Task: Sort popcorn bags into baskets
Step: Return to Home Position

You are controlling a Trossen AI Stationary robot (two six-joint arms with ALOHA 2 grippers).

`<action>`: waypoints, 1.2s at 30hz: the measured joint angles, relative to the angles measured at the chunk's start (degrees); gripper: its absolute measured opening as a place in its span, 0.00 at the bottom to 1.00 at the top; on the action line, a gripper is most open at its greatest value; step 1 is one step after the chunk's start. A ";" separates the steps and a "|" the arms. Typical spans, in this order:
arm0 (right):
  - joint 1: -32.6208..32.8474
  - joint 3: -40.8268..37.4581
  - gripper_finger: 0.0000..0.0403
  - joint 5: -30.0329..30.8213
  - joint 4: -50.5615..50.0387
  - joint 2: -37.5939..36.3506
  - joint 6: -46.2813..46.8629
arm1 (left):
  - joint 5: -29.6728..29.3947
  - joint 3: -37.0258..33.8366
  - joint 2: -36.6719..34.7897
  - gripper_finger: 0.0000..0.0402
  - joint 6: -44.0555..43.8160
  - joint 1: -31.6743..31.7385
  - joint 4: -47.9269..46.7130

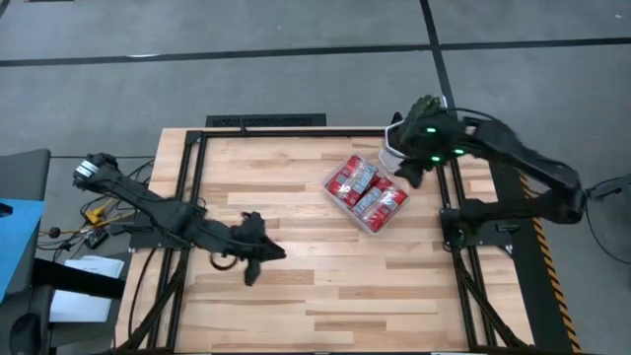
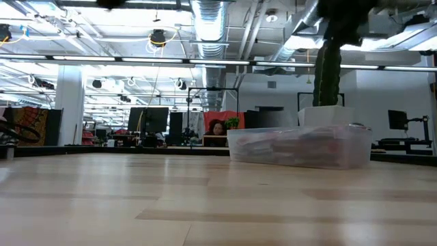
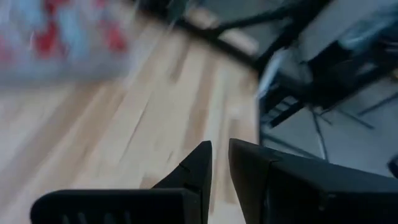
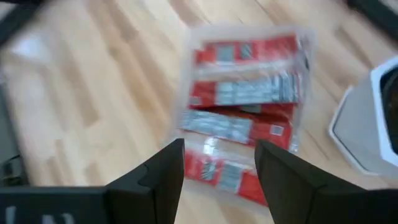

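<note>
Several red and white popcorn bags (image 1: 366, 189) lie packed side by side inside the clear tray (image 1: 376, 225), which rests flat on the wooden table right of centre; the low view shows the tray (image 2: 300, 147) with the bags inside. My right gripper (image 4: 219, 163) is open and empty, hovering above the tray's far right side (image 1: 409, 170), looking down on the bags (image 4: 245, 102). My left gripper (image 3: 219, 163) is shut and empty, high over the table's left middle (image 1: 258, 254).
A white pot with a green cactus (image 1: 404, 138) stands at the table's far right corner, just behind the tray and beside my right gripper; its stem (image 2: 327, 72) rises in the low view. A black frame (image 1: 189, 177) borders the table. Bare wood (image 1: 325, 286) spreads across the near half.
</note>
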 joint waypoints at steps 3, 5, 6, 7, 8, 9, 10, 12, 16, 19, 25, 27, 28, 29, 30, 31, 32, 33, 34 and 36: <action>3.16 4.84 0.53 -0.50 -5.52 -4.55 1.18 | -0.58 0.04 -4.60 0.11 10.44 0.30 1.76; 5.58 7.07 0.53 -1.41 -7.27 -7.81 5.79 | -1.05 0.09 -7.51 0.11 14.83 0.64 1.65; 7.29 7.24 0.54 -1.39 -5.71 -10.14 5.76 | -1.25 0.07 -8.84 0.11 15.08 0.68 1.70; 9.47 6.94 0.54 -1.24 -2.58 -12.90 4.55 | -1.82 0.07 -10.00 0.11 16.79 0.70 2.36; 11.50 5.79 0.54 -1.04 2.77 -15.64 3.88 | -1.65 0.07 -11.17 0.11 19.67 0.70 3.54; 13.42 4.14 0.55 -0.56 8.23 -18.40 4.03 | -0.42 0.07 -12.37 0.11 22.88 0.69 4.57; 15.23 1.97 0.55 0.04 13.62 -20.99 4.61 | 1.30 0.07 -13.55 0.11 25.67 0.69 5.48; 17.97 -3.61 0.55 1.16 23.20 -26.85 4.83 | 6.12 0.07 -16.09 0.11 28.91 1.36 6.46; 22.19 -18.06 0.54 3.30 41.07 -40.94 6.60 | 13.52 -4.13 -21.15 0.11 29.71 3.33 10.83; 24.76 -30.20 0.53 3.82 49.50 -47.33 9.24 | 18.52 -10.76 -24.90 0.11 27.97 5.11 17.65; 30.17 -47.87 0.53 6.57 67.42 -51.42 14.73 | 23.85 -27.07 -33.56 0.11 19.45 9.96 30.86; 32.02 -51.98 0.53 9.57 71.09 -51.46 14.65 | 25.39 -31.98 -36.94 0.11 16.87 11.47 34.11; 33.14 -53.35 0.53 11.33 73.42 -51.49 14.17 | 25.52 -34.35 -38.85 0.11 15.64 12.23 34.68; 34.12 -54.58 0.53 12.73 75.06 -51.84 13.44 | 25.83 -36.57 -40.79 0.11 14.61 13.02 35.05; 35.13 -55.65 0.54 14.08 75.27 -52.39 12.67 | 26.00 -38.59 -42.67 0.11 13.73 13.70 35.85; 36.10 -56.63 0.54 15.69 75.33 -52.49 11.86 | 26.09 -40.47 -44.76 0.11 12.86 14.33 36.42; 36.95 -57.84 0.54 17.50 75.26 -52.43 11.40 | 26.32 -42.51 -47.10 0.11 12.19 14.90 36.82; 37.87 -59.20 0.54 19.17 74.86 -52.40 10.86 | 26.49 -44.58 -49.18 0.11 11.54 15.25 36.90; 38.89 -60.39 0.54 20.61 74.58 -52.31 10.53 | 26.40 -46.42 -51.25 0.11 11.01 15.46 37.23; 40.67 -62.82 0.54 22.93 75.04 -52.34 10.52 | 25.38 -50.34 -55.28 0.11 9.98 15.70 37.29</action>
